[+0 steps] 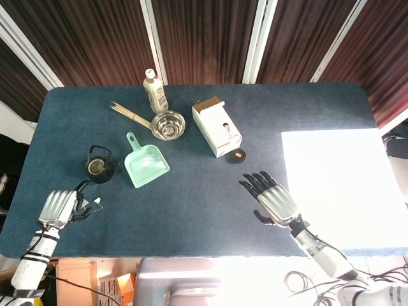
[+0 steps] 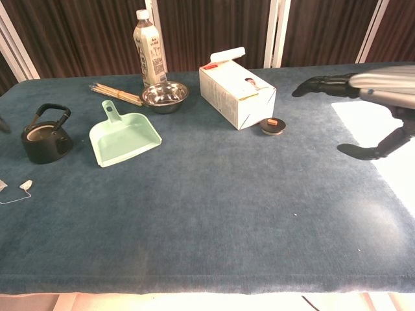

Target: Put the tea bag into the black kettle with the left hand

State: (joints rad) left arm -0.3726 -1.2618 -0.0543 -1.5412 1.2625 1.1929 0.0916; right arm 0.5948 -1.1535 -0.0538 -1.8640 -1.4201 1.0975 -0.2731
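Note:
The black kettle stands lidless at the table's left, its handle up. The tea bag's white tag lies on the cloth in front of the kettle, its string running left to the bag at the chest view's edge. My left hand hovers near the table's front left edge, just left of the tag, fingers pointing at it and holding nothing. My right hand floats over the right half of the table with its fingers spread and empty.
A green dustpan lies right of the kettle. Behind it are wooden sticks, a steel bowl and a bottle. A white box and a small round lid sit mid-table, a white sheet at right.

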